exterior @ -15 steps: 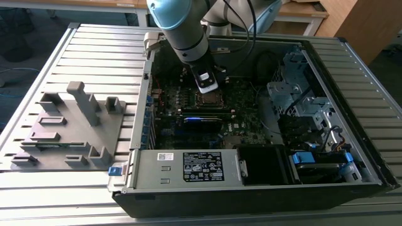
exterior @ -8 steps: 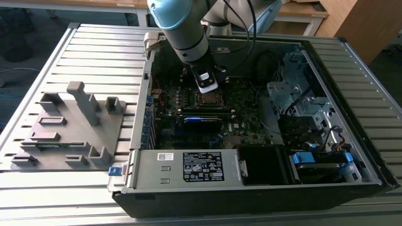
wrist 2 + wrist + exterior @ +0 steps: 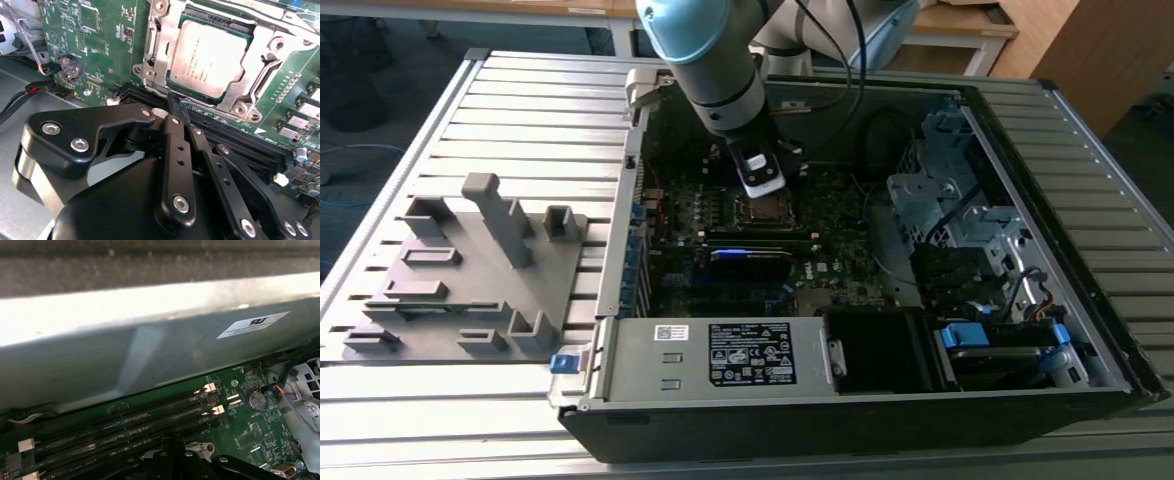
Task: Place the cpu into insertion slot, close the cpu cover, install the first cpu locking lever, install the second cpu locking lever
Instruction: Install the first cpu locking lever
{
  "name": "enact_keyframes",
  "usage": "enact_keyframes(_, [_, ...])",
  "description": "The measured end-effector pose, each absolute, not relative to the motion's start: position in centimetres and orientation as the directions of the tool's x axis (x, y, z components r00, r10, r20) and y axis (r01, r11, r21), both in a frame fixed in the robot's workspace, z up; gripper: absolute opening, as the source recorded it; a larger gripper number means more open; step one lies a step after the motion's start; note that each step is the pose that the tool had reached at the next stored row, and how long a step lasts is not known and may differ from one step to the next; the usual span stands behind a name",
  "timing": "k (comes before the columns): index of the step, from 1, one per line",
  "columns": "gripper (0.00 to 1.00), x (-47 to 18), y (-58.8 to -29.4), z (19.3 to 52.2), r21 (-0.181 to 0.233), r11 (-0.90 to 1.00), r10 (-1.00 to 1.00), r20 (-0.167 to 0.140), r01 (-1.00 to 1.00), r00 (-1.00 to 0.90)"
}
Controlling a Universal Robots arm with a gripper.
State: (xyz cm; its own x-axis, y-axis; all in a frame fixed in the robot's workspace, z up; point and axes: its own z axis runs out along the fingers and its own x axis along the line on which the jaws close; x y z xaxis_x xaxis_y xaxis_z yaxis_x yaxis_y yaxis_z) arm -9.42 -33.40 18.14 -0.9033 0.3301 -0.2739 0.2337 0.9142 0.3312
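So, across the exterior view from its left: a grey plastic fixture tray [image 3: 460, 270] with upright pegs is parked on the slatted worktop [image 3: 520, 110], just beside the open PC case [image 3: 881, 400]. The case lies on its side and takes up the exterior view's right half of the worktop, with the silver power supply [image 3: 720, 355] along the case's near wall and the drive cage [image 3: 954, 190] toward the exterior view's right.

The arm [image 3: 707, 60] is reached down into the case, and the tool [image 3: 762, 180] is seen right over the socket area of the motherboard [image 3: 707, 280].

In the second wrist view the cpu [image 3: 207, 57] is already seated flat in the insertion slot [image 3: 220, 97], silver top facing up. The cpu cover [image 3: 165, 37] looks folded down around it, framing the chip, though whether it's fully flat can't be told. The tool [image 3: 176, 114] is pressed together, its thin black fingers [image 3: 172, 107] meeting at a point just beside the socket's edge, over the black memory slots [image 3: 240, 142]. Nothing can be made out pinched between them.

In the first wrist view, the memory slots [image 3: 125, 432] are seen running next to the grey case wall [image 3: 150, 365], and a coin battery [image 3: 257, 400] is spotted on the board.
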Motion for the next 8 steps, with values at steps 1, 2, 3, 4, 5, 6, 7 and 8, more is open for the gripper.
enact_keyframes(1, [0.1, -9.39, -33.39, 18.13, 0.331, 0.914, 0.331, -0.274, 0.234, -0.903])
enact_keyframes(2, [0.1, -9.36, -33.39, 18.12, 0.331, 0.914, 0.331, -0.274, 0.234, -0.903])
enact_keyframes(3, [0.1, -9.33, -33.38, 18.11, 0.331, 0.914, 0.331, -0.274, 0.235, -0.903])
enact_keyframes(4, [0.1, -9.3, -33.38, 18.11, 0.331, 0.914, 0.331, -0.274, 0.235, -0.903])
enact_keyframes(5, [0.1, -9.27, -33.37, 18.1, 0.331, 0.914, 0.332, -0.274, 0.235, -0.903])
enact_keyframes(6, [0.1, -9.23, -33.35, 18.07, 0.332, 0.914, 0.332, -0.274, 0.235, -0.902])
enact_keyframes(7, [0.1, -9.2, -33.35, 18.06, 0.332, 0.913, 0.332, -0.274, 0.236, -0.902])
enact_keyframes(8, [0.1, -9.19, -33.35, 18.06, 0.332, 0.913, 0.333, -0.274, 0.236, -0.902])
